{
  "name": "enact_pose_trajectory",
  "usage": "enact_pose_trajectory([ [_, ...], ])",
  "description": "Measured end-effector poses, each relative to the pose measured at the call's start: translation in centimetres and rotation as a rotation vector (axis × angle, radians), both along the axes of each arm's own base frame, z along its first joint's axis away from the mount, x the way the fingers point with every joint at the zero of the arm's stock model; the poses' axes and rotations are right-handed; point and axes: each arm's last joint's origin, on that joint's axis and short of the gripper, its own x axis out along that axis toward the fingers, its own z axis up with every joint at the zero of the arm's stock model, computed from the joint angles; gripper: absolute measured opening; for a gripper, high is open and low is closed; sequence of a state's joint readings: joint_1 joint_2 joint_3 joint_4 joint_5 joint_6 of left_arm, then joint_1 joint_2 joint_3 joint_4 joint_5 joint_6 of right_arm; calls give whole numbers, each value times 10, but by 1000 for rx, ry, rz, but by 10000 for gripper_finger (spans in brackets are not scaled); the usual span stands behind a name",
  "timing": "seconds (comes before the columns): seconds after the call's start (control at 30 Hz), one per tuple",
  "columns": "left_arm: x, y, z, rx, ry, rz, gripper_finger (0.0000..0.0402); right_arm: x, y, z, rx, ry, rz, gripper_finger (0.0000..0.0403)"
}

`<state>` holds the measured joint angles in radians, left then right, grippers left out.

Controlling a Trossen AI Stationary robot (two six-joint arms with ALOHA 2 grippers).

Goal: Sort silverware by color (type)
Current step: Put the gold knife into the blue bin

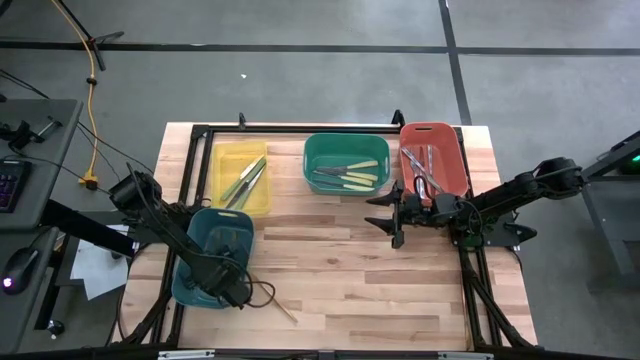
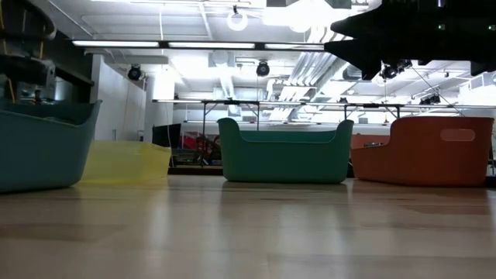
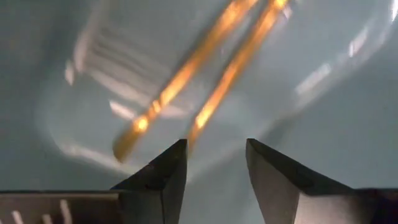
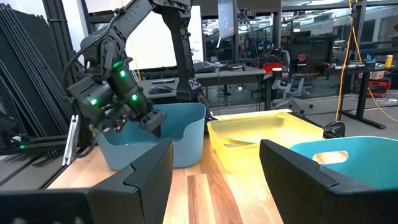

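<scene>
My left gripper (image 1: 230, 287) points down into the teal bin (image 1: 205, 232) at the near left, and its fingers stand open (image 3: 216, 157). Below them two shiny gold-coloured utensils (image 3: 205, 81) lie side by side on the bin's floor, blurred, clear of the fingers. The yellow bin (image 1: 240, 185) holds several green-handled utensils. Yellow-handled ones (image 1: 352, 175) lie in the green bin (image 1: 318, 150), and silver-grey ones (image 1: 420, 168) in the red bin (image 1: 450, 150). My right gripper (image 1: 393, 215) hovers open and level in front of the red bin, with nothing between its fingers (image 4: 214, 163).
A thin tan utensil (image 1: 283, 309) lies on the wooden table just right of the teal bin, near the front edge. The middle of the table (image 1: 350, 280) is bare wood. Black frame rails (image 1: 300, 127) run behind the bins.
</scene>
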<state>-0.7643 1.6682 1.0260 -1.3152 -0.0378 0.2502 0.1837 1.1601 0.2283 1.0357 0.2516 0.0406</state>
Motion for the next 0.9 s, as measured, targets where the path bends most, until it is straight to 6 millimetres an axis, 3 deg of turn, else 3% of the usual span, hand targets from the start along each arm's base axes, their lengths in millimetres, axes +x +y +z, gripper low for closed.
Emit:
enact_pose_trajectory([
  [0.13, 0, 8, 15, 85, 71, 34, 155, 0, 0, 0, -14, 1, -2, 224],
  [0.27, 12, 16, 36, 150, 40, 124, 146, 0, 0, 0, -18, 1, -9, 224],
  [0.67, 49, 37, 131, -66, -593, 348, 127, 0, 0, 0, -21, 2, -13, 224],
  [0.8, 66, 33, 147, -249, -842, 470, 127, 0, 0, 0, -15, 1, -12, 224],
  [0.9, 78, 26, 148, -358, -910, 532, 127, 0, 0, 0, -14, 3, -12, 224],
])
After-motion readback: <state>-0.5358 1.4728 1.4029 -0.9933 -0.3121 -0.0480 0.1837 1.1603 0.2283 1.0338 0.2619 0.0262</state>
